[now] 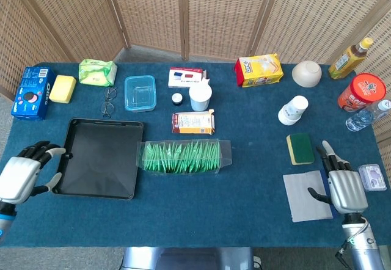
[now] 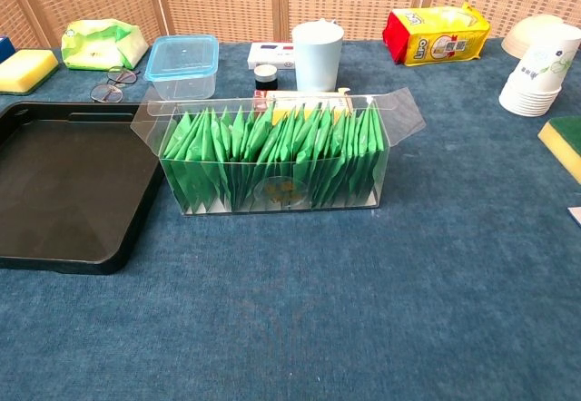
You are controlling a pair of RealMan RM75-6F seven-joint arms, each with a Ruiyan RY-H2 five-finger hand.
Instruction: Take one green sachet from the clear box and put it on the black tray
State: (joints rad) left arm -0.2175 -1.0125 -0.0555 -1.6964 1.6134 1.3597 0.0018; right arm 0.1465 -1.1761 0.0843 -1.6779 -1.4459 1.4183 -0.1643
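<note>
My right hand (image 1: pixel 345 187) is near me at the right of the blue surface (image 1: pixel 244 209). Its fingers are straight and a little apart, and it holds nothing. It is over the right edge of a grey cloth (image 1: pixel 307 195). A small clear packet (image 1: pixel 372 176) lies just to its right.

My left hand (image 1: pixel 23 175) is near me at the far left. Its fingers are about half open and it holds nothing. Its fingertips line up with the left edge of the black tray (image 1: pixel 98 187). I cannot tell if they touch it.

The clear box (image 2: pixel 399 115) sits in the middle, just right of the tray. It is full of green sachets (image 2: pixel 272 156) that stand on end in a row. None is on the tray.

A green and yellow sponge (image 1: pixel 300 148) lies a bit past my right hand. Past the clear box are a small orange box (image 1: pixel 193 123), a white cup (image 1: pixel 200 96) and a blue tub (image 1: pixel 140 93). Glasses (image 1: pixel 108 102) lie left of the tub.

Far away at the back are a blue cookie box (image 1: pixel 30 93), a yellow sponge (image 1: pixel 63 89), a green pack (image 1: pixel 97 72), a yellow snack bag (image 1: pixel 258 69) and a white bowl (image 1: pixel 306 73).
</note>
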